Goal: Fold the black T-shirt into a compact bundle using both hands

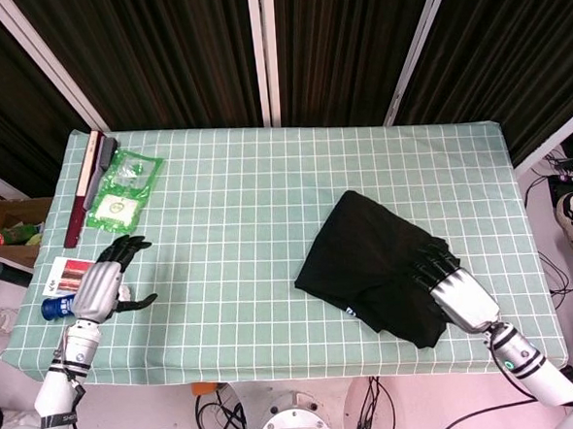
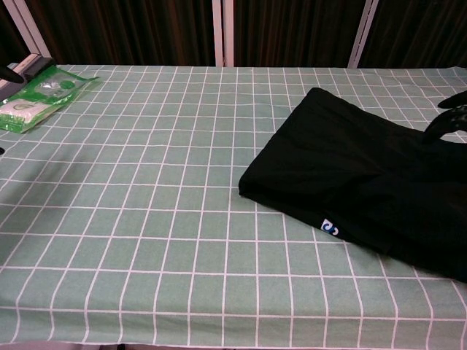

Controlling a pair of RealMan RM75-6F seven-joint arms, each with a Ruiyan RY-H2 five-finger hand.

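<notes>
A big table with a green checked cloth (image 1: 268,235) fills the view. On its right part lies the black T-shirt (image 1: 372,263). It is already folded into a flat, long shape. Its long way runs on a slant, from the far middle of the table down to the near right edge. One narrow end points to the back, the other to the front right corner. A small blue and white tag (image 2: 331,228) sits on the near edge of the shirt.

The shirt looks soft, floppy and light. It will bend and sag when lifted, and the layers could slip apart. I think it is best to hold it at an end or a corner, taking all the layers at once, and fold that end over the middle.

The right hand (image 1: 449,284) hovers above the near right end of the shirt. Its fingers are held apart above the cloth and it does not seem to clutch anything. The left hand (image 1: 104,284) is far away at the near left side of the table, well apart from the shirt. Its fingers are spread and it holds nothing.

At the far left corner is a green packet (image 1: 123,190), with a long dark red and black thing (image 1: 85,183) beside it. Near the left hand lies a small card (image 1: 63,275) and a little blue thing (image 1: 53,308).
</notes>
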